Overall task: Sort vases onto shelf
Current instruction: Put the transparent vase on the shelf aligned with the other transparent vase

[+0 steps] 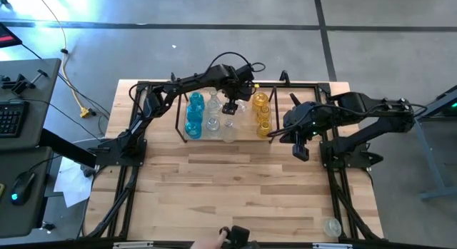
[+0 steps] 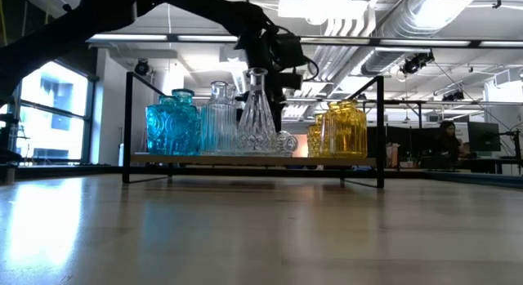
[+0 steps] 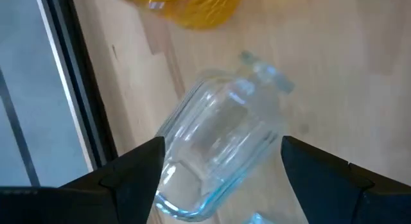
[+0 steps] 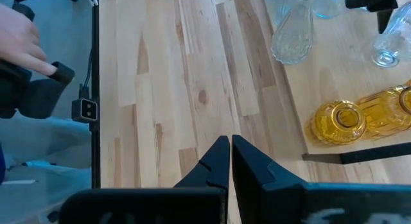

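Note:
The shelf (image 2: 245, 160) stands at the table's far side. On it are blue vases (image 1: 194, 113) on the left, clear ones (image 2: 237, 118) in the middle and yellow ones (image 1: 262, 110) on the right. My left gripper (image 1: 230, 108) hangs open over the shelf's middle, pointing steeply down. A small clear vase (image 3: 221, 140) sits between its fingers, neck (image 3: 266, 73) slanting away from them. My right gripper (image 1: 301, 153) is shut and hovers above the table, right of the shelf, holding nothing. My left gripper's fingers (image 3: 138, 169) stand on either side of the small clear vase's body. A gap shows at one finger. At the other I cannot tell whether it touches the glass.
One more clear vase (image 1: 330, 226) stands at the table's near right corner. A person's hand (image 4: 19, 38) holds a dark device at the near edge. Black frame rods (image 1: 128, 185) edge the table. Bare wood (image 1: 235, 185) lies between the shelf and the near edge.

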